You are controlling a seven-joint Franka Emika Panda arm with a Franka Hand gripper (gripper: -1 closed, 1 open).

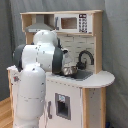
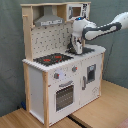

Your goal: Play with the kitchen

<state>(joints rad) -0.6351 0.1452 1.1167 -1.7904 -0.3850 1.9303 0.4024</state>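
Observation:
The kitchen (image 2: 60,75) is a white and light-wood toy unit, seen in both exterior views. In the second exterior view its black-red hob (image 2: 52,59) lies on the counter under a grey hood (image 2: 48,20), with knobs (image 2: 56,76) and an oven door (image 2: 64,95) below. A small microwave (image 1: 70,22) sits at the top. A black faucet (image 1: 85,57) arches over the sink (image 1: 82,75). My gripper (image 2: 76,48) hangs over the sink end of the counter, pointing down. In the first exterior view my own arm (image 1: 37,60) hides it.
My gripper holds a metal bowl-like object (image 1: 69,71) just above the sink. The kitchen stands on a wooden floor (image 2: 107,107) against a grey backdrop (image 2: 10,50). My white arm base (image 1: 30,97) stands close to the kitchen at the first exterior view's left.

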